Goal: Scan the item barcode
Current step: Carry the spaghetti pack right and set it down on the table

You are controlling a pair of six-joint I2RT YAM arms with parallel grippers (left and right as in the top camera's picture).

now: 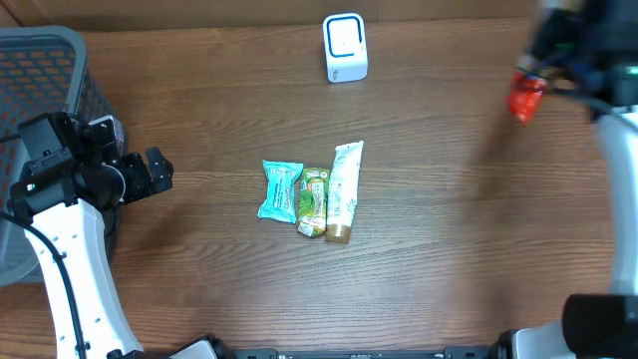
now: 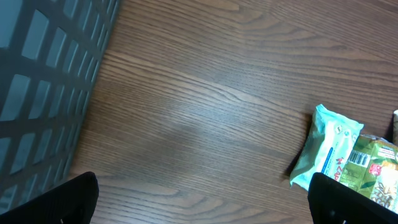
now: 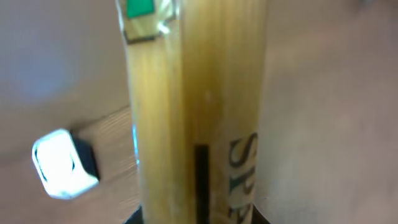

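Packet [image 3: 217,74], yellowish, clamped in the right jaws at the far right of the desk [image 1: 449,249], well apart from the white scanner [image 1: 345,47]. Left jaws gape wide, empty, beside the basket [image 1: 40,60]. Teal pouch [image 1: 280,189], green pouch [image 1: 313,199] and white tube [image 1: 345,184] lie mid-desk.

White arm links [image 1: 92,291] w/ blk joints [image 1: 95,181] (thin blk cable [image 1: 62,284]).

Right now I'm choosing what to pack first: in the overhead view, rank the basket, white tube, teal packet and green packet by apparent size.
1. basket, clearly largest, though partly cut off by the picture's edge.
2. white tube, the longest item.
3. teal packet and green packet: too alike to rank.
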